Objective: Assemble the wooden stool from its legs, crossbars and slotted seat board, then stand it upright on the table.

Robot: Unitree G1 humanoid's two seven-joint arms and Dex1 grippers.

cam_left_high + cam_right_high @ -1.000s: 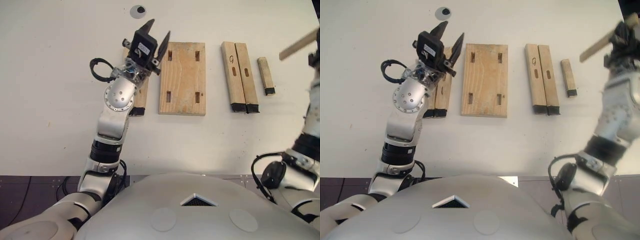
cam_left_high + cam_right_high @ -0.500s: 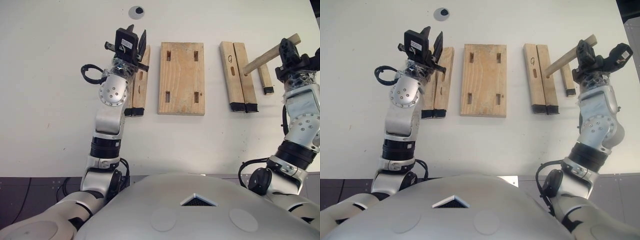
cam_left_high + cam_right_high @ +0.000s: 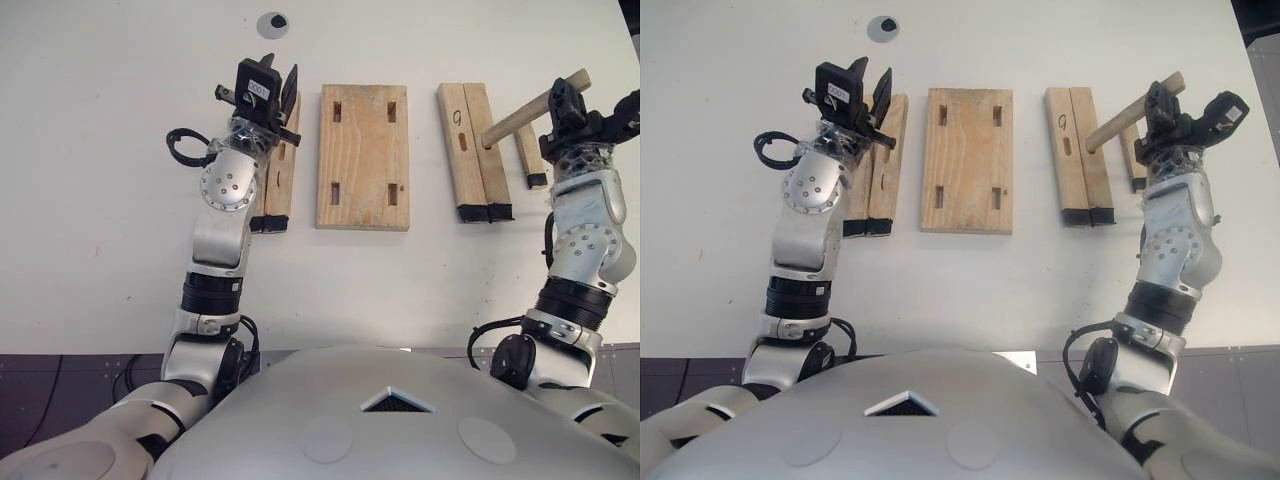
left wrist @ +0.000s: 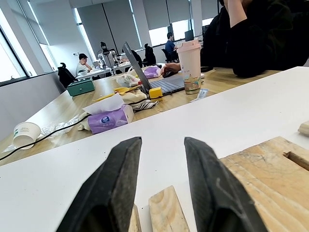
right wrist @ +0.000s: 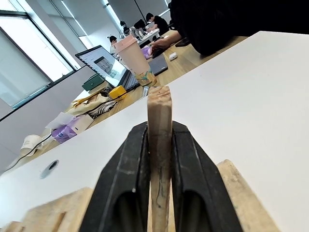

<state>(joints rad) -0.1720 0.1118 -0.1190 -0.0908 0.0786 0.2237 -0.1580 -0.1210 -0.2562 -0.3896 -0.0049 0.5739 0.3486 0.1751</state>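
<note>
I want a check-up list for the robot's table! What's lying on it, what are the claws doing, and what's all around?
Surface: white table, with wooden parts laid out in a row.
Job's things: the seat board lies flat in the middle. The left legs lie side by side on one side of it, the right legs on the other. A short crossbar lies further right. Nothing is joined yet.
Clutter: a small round disc near the far edge.
Grippers: the left gripper is open over the left legs' far ends. The right gripper is shut on the held crossbar, which is tilted with its low end over the right legs.
Cables: a black cable loop by the left wrist.
Surroundings: a desk behind with a laptop and a cup.
</note>
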